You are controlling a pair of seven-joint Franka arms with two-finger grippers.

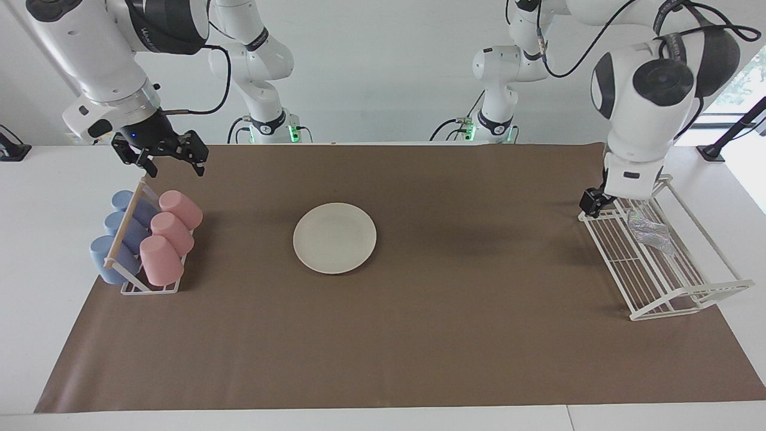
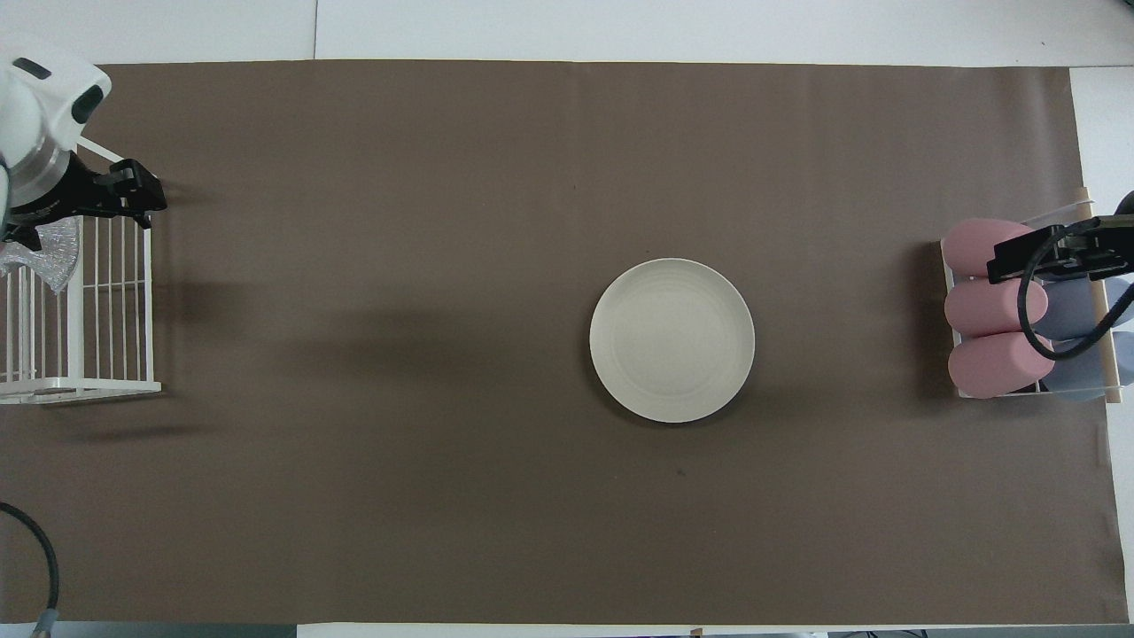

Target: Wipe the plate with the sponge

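Note:
The cream-white plate [image 1: 334, 237] [image 2: 671, 340] lies flat in the middle of the brown mat. The silvery wrinkled sponge [image 1: 649, 232] [image 2: 44, 257] rests in the white wire rack [image 1: 688, 299] at the left arm's end of the table. My left gripper [image 1: 593, 202] [image 2: 80, 215] hangs open over that rack, beside the sponge and holding nothing; the wrist hides most of it in the facing view. My right gripper [image 1: 173, 163] [image 2: 1045, 252] stands open and empty in the air over the cup rack.
A small rack [image 1: 128, 288] at the right arm's end holds pink cups [image 1: 173, 230] and blue cups [image 1: 114, 239] lying on their sides. The brown mat [image 1: 419, 335] covers most of the white table.

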